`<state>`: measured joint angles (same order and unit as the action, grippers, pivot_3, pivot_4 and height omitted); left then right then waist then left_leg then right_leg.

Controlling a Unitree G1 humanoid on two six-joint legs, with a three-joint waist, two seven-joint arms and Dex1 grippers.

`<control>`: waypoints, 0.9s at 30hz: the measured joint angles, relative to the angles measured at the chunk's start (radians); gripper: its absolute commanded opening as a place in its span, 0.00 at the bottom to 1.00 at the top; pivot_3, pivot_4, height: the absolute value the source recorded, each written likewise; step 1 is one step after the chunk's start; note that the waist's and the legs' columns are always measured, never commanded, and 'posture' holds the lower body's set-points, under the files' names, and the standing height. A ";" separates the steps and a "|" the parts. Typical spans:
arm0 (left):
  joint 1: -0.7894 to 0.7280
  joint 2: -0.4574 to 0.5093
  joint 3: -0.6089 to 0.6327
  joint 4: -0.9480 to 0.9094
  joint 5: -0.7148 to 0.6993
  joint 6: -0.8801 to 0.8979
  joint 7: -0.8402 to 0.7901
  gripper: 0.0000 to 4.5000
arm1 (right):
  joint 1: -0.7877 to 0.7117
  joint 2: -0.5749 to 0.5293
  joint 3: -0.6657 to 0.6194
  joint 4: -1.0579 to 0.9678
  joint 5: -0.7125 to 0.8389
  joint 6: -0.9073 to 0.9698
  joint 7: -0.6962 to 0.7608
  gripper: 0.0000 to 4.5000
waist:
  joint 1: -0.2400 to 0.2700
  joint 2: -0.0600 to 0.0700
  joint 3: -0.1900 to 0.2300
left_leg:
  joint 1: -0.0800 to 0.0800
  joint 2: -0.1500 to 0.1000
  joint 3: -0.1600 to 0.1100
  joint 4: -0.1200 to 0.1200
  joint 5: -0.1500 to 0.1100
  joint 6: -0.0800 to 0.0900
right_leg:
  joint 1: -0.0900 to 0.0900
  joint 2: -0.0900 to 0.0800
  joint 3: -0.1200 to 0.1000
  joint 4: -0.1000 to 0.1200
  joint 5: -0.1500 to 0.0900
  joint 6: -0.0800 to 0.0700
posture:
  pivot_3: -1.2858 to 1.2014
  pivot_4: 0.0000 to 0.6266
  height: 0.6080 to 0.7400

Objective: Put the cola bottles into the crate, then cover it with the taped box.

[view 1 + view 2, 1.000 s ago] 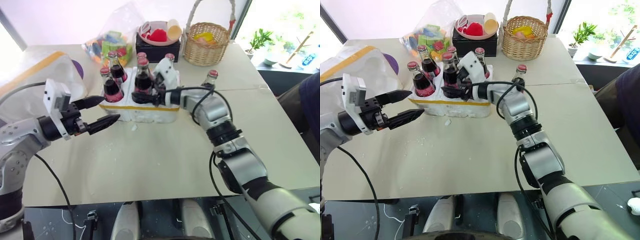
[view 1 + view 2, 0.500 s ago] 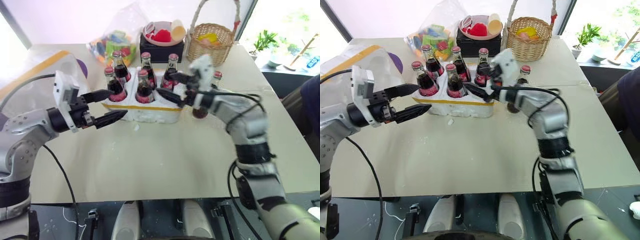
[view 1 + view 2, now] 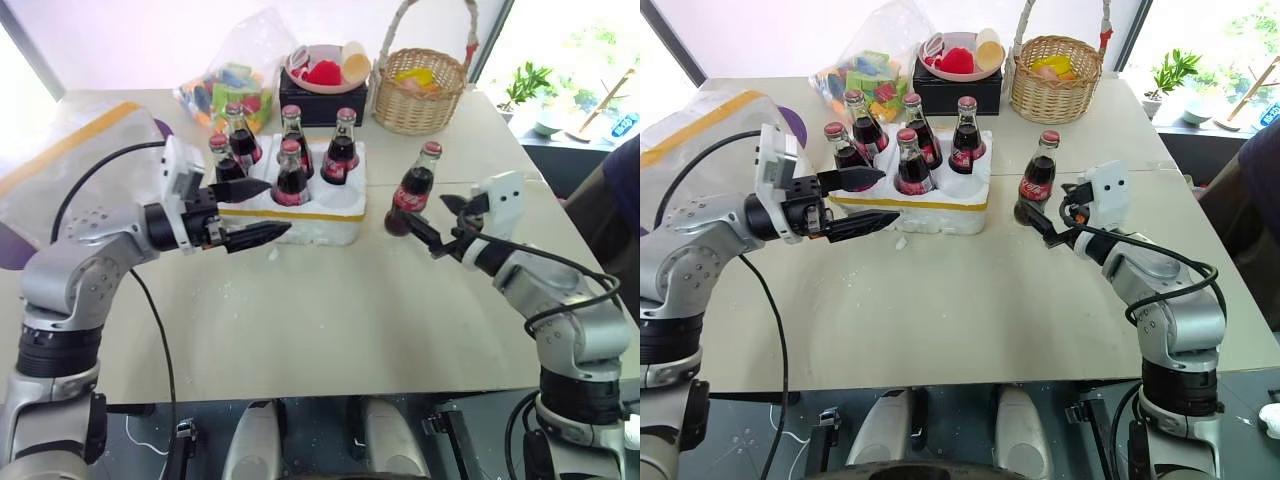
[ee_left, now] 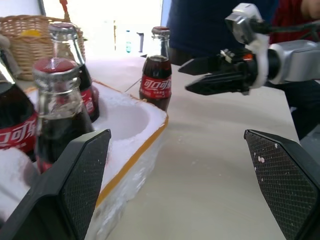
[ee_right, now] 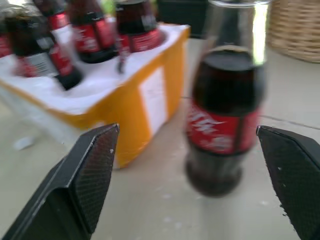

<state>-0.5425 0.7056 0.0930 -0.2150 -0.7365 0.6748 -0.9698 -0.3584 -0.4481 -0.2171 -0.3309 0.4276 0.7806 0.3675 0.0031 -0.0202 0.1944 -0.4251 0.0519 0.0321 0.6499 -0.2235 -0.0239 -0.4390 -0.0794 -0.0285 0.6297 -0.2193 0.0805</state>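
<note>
I see a pale beige tabletop (image 3: 330,330) made of two boards joined by a seam. Behind it, bright daylight pours through a dark-framed window (image 3: 670,45), with a small green potted plant (image 3: 527,85) on the sill at far right.

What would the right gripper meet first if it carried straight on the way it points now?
Most likely the lone cola bottle standing on the table beside the crate. The open right gripper points at it, and its wrist view shows the bottle between the fingers.
</note>
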 measured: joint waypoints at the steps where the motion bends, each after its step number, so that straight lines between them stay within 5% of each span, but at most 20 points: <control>1: -0.004 -0.002 -0.002 0.001 0.001 0.000 -0.003 1.00 | -0.008 0.003 0.005 0.023 -0.010 -0.013 -0.002 0.99 | -0.001 0.000 0.000 | 0.000 0.000 0.000 0.000 0.000 0.000 | 0.000 0.000 0.000 0.000 0.000 0.000 | 0.52 0.24 1.00; 13: 0.017 0.003 0.004 -0.024 0.009 -0.001 0.010 1.00 | -0.231 0.076 0.073 0.449 -0.076 -0.235 0.042 0.99 | -0.017 0.000 0.000 | 0.000 0.000 0.000 -0.001 0.000 0.000 | 0.000 0.000 0.000 0.000 0.002 0.004 | 0.52 0.24 1.00; 17: 0.032 0.006 0.013 -0.031 0.009 -0.001 0.021 1.00 | -0.250 0.088 0.092 0.533 -0.096 -0.286 0.051 0.70 | -0.014 0.000 0.000 | 0.000 0.000 0.000 -0.001 0.000 0.000 | 0.000 0.000 0.000 0.000 0.002 0.004 | 0.52 0.24 1.00; 18: 0.035 0.009 0.015 -0.036 0.009 -0.001 0.026 1.00 | -0.252 0.090 0.094 0.536 -0.100 -0.293 0.052 0.61 | -0.014 0.000 0.000 | 0.000 0.000 0.000 -0.001 0.000 0.000 | 0.000 0.000 0.000 0.000 0.002 0.004 | 0.52 0.24 1.00; 27: 0.114 0.050 0.099 -0.078 -0.003 0.011 0.065 1.00 | -0.331 0.058 0.051 0.283 0.098 -0.199 0.174 0.62 | -0.025 0.005 0.003 | -0.002 0.001 0.000 -0.003 0.000 0.000 | -0.004 0.001 0.000 0.002 0.002 0.004 | 0.52 0.24 1.00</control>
<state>-0.4290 0.7554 0.1919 -0.2934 -0.7394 0.6859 -0.9049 -0.6898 -0.3897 -0.1665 -0.0475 0.5259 0.5812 0.5411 -0.0214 -0.0154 0.1978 -0.4270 0.0528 0.0319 0.6469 -0.2234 -0.0237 -0.4434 -0.0783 -0.0281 0.6313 -0.2175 0.0842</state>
